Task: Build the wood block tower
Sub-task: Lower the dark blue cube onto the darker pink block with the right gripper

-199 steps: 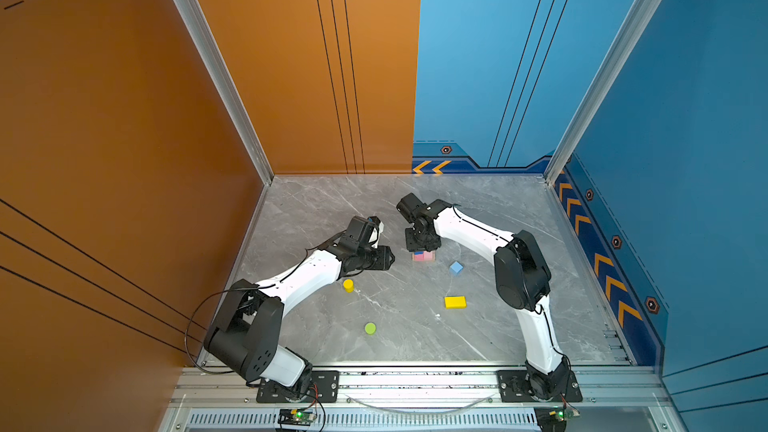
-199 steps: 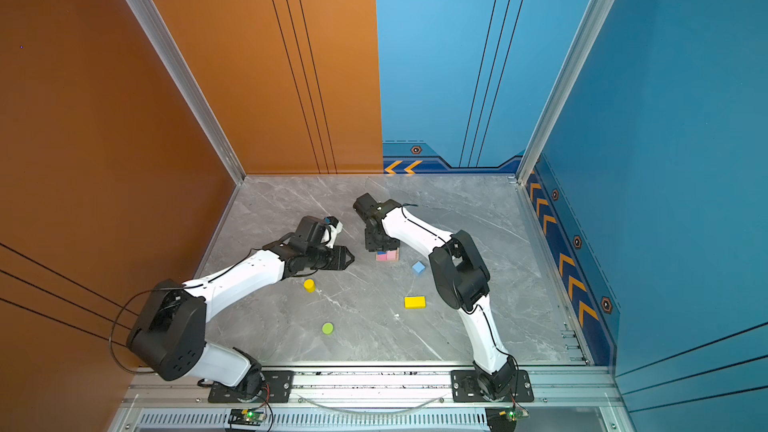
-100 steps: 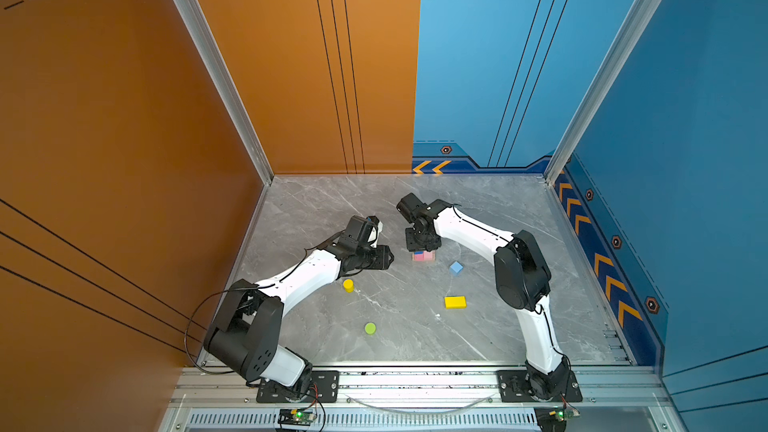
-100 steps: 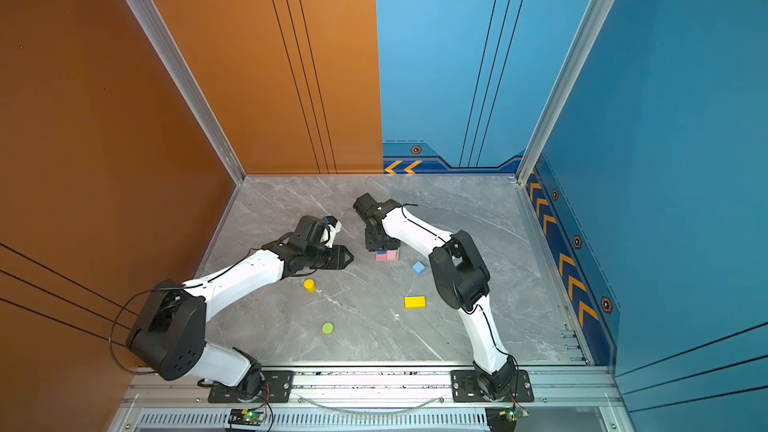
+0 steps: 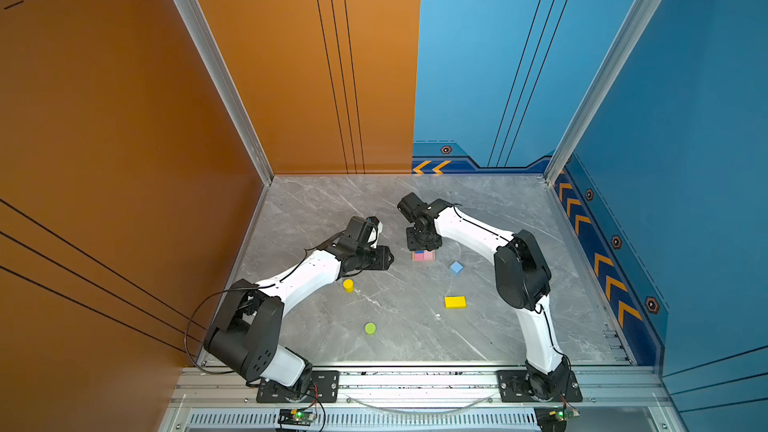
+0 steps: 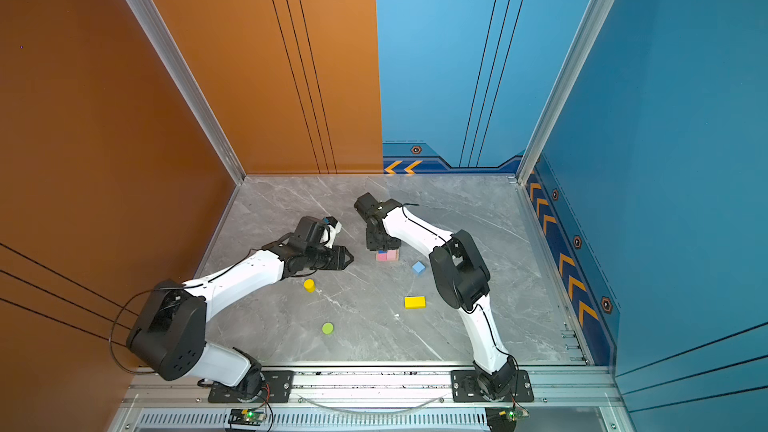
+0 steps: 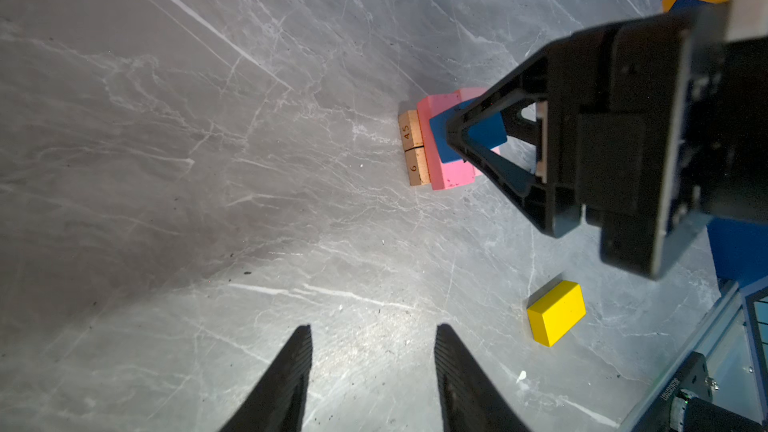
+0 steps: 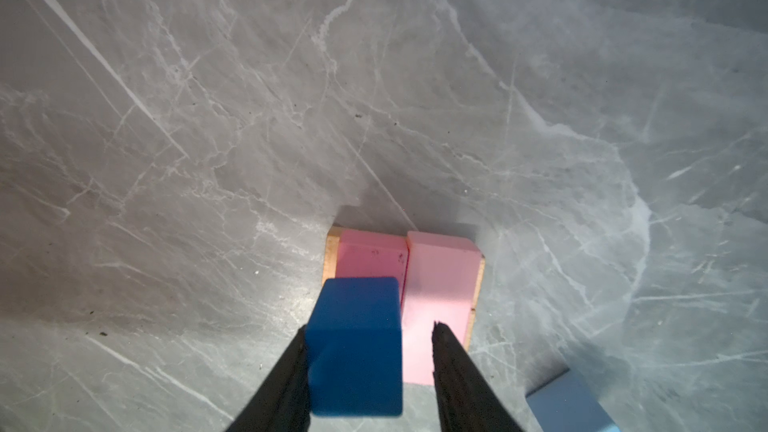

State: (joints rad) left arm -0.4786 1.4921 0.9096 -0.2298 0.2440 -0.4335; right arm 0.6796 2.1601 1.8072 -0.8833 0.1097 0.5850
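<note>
the tower stands mid-table under the right gripper: two tan planks side by side, their ends marked "45" and "6", two pink bars laid across them, and the dark-blue cube on one bar. the right jaws stand apart around that cube, one finger against it and a gap at the other, while the left gripper hovers near the stack, jaws apart and empty. the light-blue cube, yellow brick, yellow cylinder and lime-green cylinder lie loose on the grey marble table
</note>
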